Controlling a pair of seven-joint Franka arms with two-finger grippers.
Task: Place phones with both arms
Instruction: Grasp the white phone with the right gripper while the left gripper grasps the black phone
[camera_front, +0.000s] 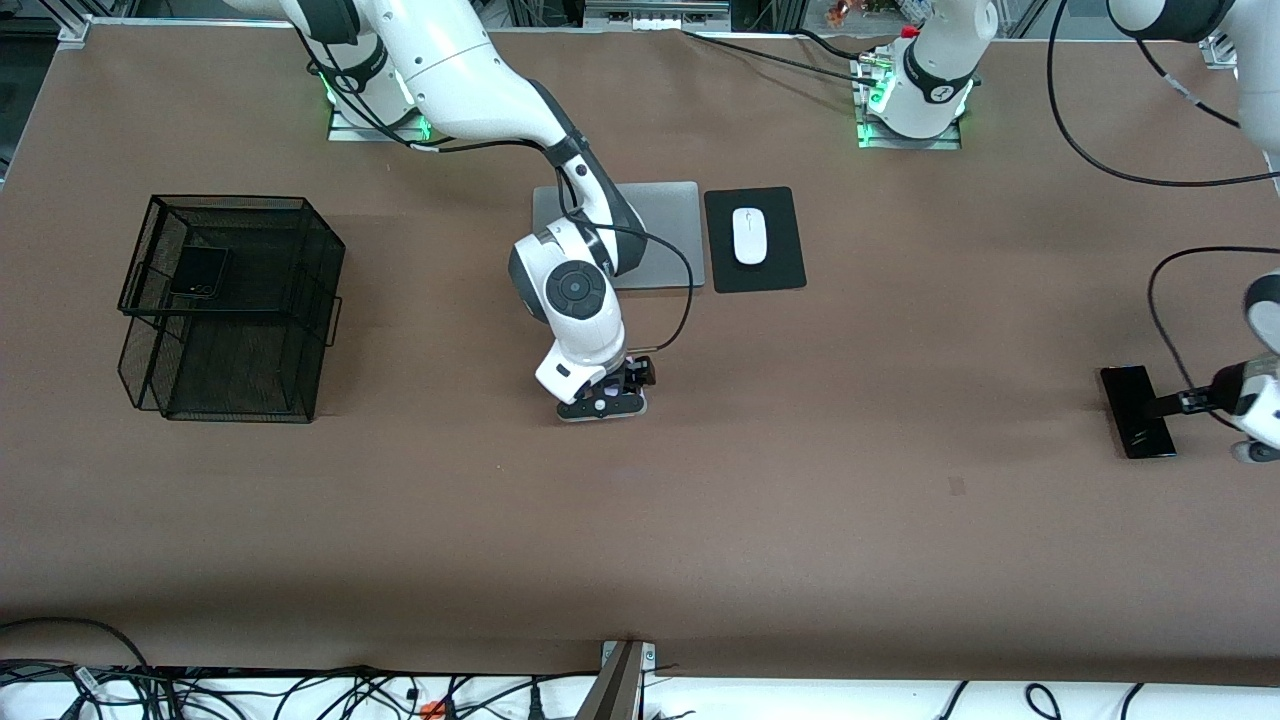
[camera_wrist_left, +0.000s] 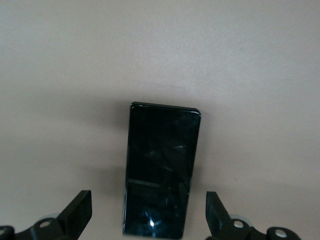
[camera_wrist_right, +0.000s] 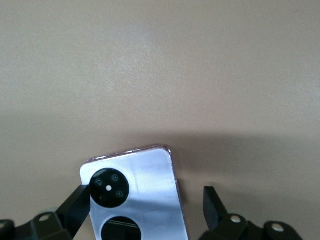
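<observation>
So I've got both arms going for a phone each right now, neither one grabbed yet. My right gripper (camera_front: 603, 404) is low over the middle of the tabletop (camera_front: 800, 500), fingers spread wide with the lavender phone (camera_wrist_right: 137, 192) lying flat between them; its two black lenses face up. It looks a bit off-centre, sitting closer to one finger, maybe even touching it. My left gripper (camera_wrist_left: 150, 215) is still coming down at the left arm's end of the tabletop, also wide open, above one end of the long black phone (camera_wrist_left: 161, 167), which lies flat with gaps on both sides.

The small black flip phone (camera_front: 198, 272) already sits on the top tier of the black mesh tray (camera_front: 300, 330) at the right arm's end, so I'd say one's done and two are left.

My guess at the next move: close both grippers squarely on the phones' edges, then lift. These are thin, slick slabs lying flat, so the fingers need to get low enough or they'll just slide off.
</observation>
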